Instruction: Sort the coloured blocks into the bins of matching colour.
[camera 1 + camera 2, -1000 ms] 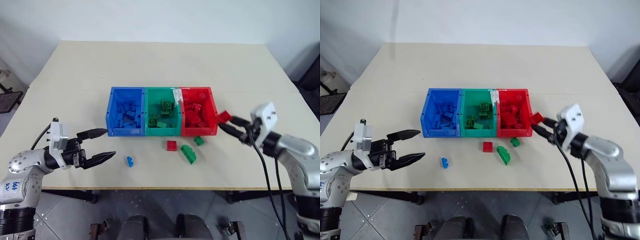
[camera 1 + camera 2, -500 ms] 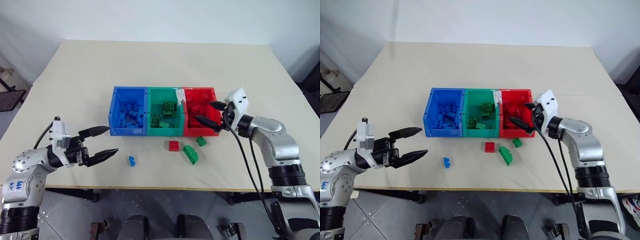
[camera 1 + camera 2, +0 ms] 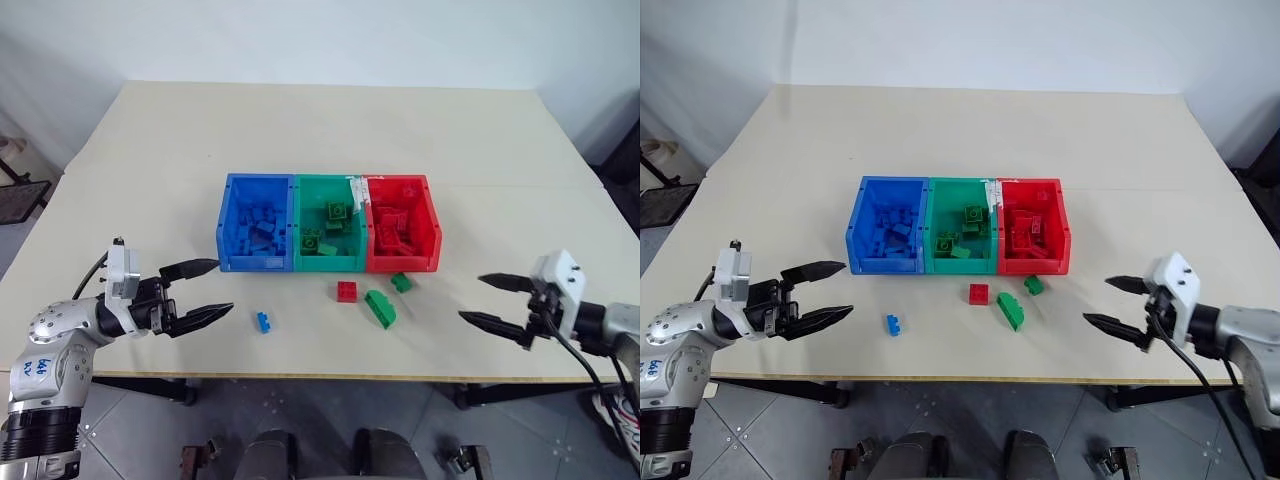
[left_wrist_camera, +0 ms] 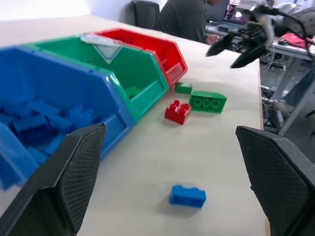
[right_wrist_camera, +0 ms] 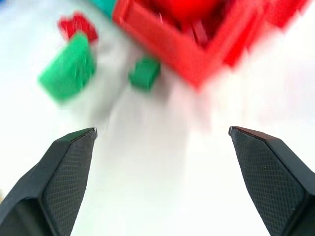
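Three joined bins stand mid-table: blue (image 3: 255, 264), green (image 3: 328, 264) and red (image 3: 402, 263), each holding several blocks of its colour. Loose in front of them lie a blue block (image 3: 263, 321), a red block (image 3: 347, 291), a curved green block (image 3: 380, 307) and a small green block (image 3: 401, 283). My left gripper (image 3: 222, 287) hovers open left of the blue block, pointing toward it. My right gripper (image 3: 472, 298) is open and empty, to the right of the green blocks near the table's front edge.
A white patch (image 3: 355, 187) sits on the rim between the green and red bins. The table edge (image 3: 400, 377) runs just below both grippers. A seated person (image 4: 182, 19) and desks show beyond the table in the left wrist view.
My right gripper opened over the red bin, dropped its red block there, then pulled back right and down toward the front edge. The left gripper stayed put.
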